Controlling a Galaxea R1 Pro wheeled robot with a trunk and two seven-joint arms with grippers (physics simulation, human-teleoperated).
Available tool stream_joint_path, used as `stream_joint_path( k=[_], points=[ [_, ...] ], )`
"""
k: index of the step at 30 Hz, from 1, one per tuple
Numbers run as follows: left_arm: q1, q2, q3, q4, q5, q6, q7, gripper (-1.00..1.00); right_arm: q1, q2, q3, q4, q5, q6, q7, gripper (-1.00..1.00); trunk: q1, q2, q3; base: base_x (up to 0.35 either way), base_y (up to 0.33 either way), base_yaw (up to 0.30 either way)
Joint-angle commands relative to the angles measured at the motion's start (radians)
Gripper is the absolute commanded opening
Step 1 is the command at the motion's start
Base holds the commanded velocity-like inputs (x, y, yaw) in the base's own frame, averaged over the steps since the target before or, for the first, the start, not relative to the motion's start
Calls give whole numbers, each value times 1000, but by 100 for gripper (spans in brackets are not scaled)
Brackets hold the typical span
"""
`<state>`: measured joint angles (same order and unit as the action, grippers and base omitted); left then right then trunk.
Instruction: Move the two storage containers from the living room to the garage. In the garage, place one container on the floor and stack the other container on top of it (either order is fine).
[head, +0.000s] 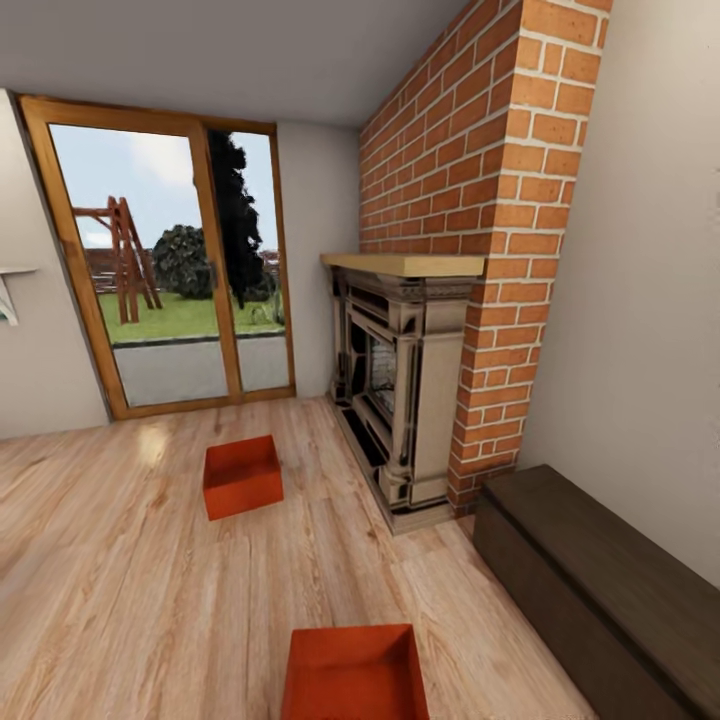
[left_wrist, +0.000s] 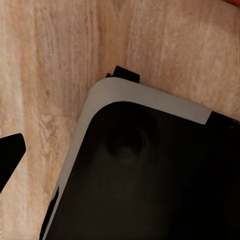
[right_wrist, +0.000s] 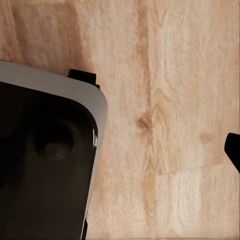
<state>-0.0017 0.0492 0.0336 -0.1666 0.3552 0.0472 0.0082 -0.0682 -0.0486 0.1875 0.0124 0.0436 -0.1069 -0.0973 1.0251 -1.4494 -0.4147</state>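
No brand, label or writing is showing anywhere. Two red-orange storage containers are sitting on the light wood-plank flooring (head: 110, 560) of the living room, both lidless and both showing nothing inside but their own flat bases. The nearer container (head: 355, 672) is lying at the bottom edge of the head view, cut off by the frame, and the farther container (head: 242, 476) is resting well apart from it, out in the open between the glass doors and the fireplace. One pair of wood-framed glass doors (head: 170, 270) is standing at the back, looking out on grass, dark trees and a wooden play frame. One red brick chimney (head: 470, 200) is rising to the ceiling, with one beige ornate fireplace mantel (head: 395, 390) set against its base under a pale wooden shelf. One long dark brown chest (head: 600, 590) is sitting closed along the right wall, just beside the brickwork. In each wrist view a dark, grey-edged part of the robot's body is hanging over the planks: one in the left wrist view (left_wrist: 150, 170) and one in the right wrist view (right_wrist: 45, 150). A dark tip is poking in at the edge of each wrist view, too little to tell whether either claw is spread or closed.
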Motion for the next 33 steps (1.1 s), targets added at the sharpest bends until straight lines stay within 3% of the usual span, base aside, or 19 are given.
stream_joint_path(
  k=[1,14,33],
  points=[
    [0,0,3,-2,2,5,1,100,-1,0,4,1,4,-1,-4,100,0,-1,-3,0,0,-167],
    [0,0,2,3,2,5,1,100,-1,-2,6,1,7,1,-1,100,0,-1,-22,0,0,-144],
    [0,1,2,42,3,5,1,100,-1,-5,7,1,13,1,7,100,0,-1,-52,0,0,26]
  ],
)
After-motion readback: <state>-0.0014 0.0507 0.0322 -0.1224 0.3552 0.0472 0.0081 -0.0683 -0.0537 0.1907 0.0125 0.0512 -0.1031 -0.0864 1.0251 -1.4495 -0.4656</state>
